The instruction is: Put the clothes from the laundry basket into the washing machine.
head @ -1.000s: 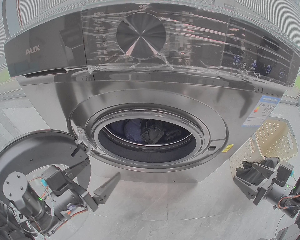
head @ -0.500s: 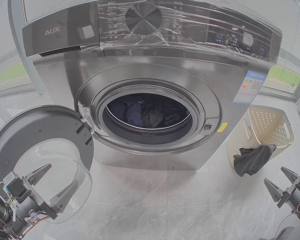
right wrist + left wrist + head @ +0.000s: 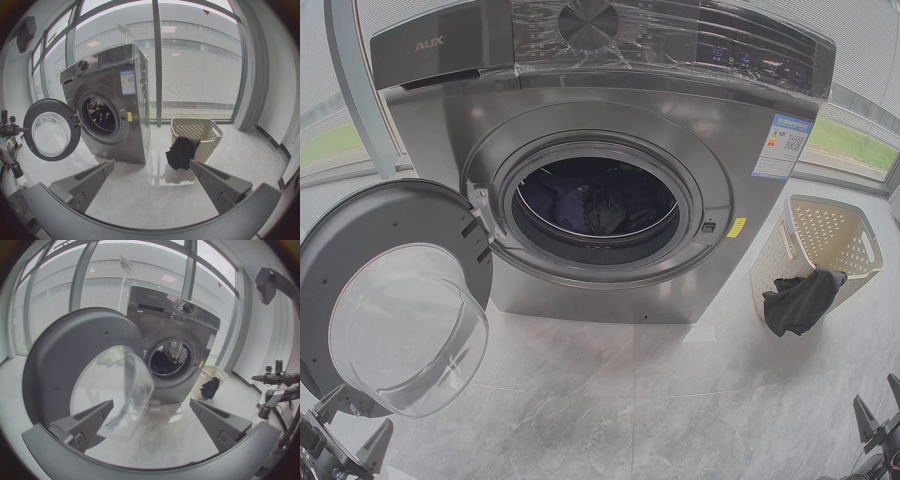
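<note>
The head view looked straight into the drum of the washing machine [image 3: 444, 137], where dark blue and black clothes [image 3: 594, 209] lay heaped at the bottom. The right wrist view took in the machine's side, the window wall [image 3: 200, 62] behind it and the whole laundry basket [image 3: 208, 125] standing on the floor [image 3: 625, 400] just beside the machine, on the robot's right. A dark garment [image 3: 800, 303] hung over the basket's near rim and down its outer wall, rumpled and limp. The basket was cream plastic with perforated walls. The round door [image 3: 394, 219] stood swung wide to the left, and its clear glass bowl bulged out close in front of the left pincer [image 3: 150, 402], between it and the drum opening. That pincer was spread wide with nothing in it. The right pincer [image 3: 151, 162] was also spread and empty, high over the floor and well apart from the basket. Clear film [image 3: 675, 44] wrapped the control panel.
</note>
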Available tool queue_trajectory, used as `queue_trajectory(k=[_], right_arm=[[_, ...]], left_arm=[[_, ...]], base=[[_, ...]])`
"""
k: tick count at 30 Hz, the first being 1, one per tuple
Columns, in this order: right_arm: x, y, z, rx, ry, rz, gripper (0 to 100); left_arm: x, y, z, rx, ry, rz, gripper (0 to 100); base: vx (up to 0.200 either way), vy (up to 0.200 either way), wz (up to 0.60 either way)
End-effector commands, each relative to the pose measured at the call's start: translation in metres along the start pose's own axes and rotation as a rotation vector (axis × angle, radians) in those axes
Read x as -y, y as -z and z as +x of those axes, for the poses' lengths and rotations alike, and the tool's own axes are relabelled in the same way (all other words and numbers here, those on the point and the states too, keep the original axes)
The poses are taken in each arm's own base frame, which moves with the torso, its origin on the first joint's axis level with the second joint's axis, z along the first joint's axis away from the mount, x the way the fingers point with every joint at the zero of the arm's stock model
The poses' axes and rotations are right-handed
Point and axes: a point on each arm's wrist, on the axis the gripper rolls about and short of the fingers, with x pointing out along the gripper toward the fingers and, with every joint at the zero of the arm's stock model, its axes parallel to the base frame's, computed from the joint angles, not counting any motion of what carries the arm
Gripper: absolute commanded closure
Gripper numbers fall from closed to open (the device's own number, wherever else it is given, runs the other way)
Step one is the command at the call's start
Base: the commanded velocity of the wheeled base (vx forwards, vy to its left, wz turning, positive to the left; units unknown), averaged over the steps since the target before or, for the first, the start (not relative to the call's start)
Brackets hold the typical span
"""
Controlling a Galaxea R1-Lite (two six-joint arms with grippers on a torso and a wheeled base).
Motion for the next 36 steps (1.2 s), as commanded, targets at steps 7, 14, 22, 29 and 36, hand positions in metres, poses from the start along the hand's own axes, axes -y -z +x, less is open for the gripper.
queue_trajectory(k=[7, 14, 22, 29, 36], right_arm=[[-0.002, 0.022, -0.015, 0.051, 0.026, -0.023, 0], [-0.002, 0.021, -0.015, 0.052, 0.027, -0.016, 0], [-0.002, 0.021, -0.015, 0.052, 0.027, -0.016, 0], [-0.002, 0.022, -0.015, 0.051, 0.029, -0.012, 0], [-0.002, 0.021, -0.015, 0.052, 0.023, -0.016, 0]], left_arm=[[0.005, 0.027, -0.026, 0.124, -0.24, 0.033, 0], [0.004, 0.034, -0.026, 0.055, -0.298, 0.041, 0], [0.005, 0.034, -0.026, 0.05, -0.244, 0.065, 0], [0.004, 0.034, -0.026, 0.051, -0.25, 0.059, 0], [0.004, 0.035, -0.026, 0.049, -0.251, 0.065, 0]], base=[[0.0, 0.0, 0.0], [0.0, 0.0, 0.0], [0.0, -0.1, 0.0], [0.0, -0.2, 0.0], [0.0, -0.2, -0.17]])
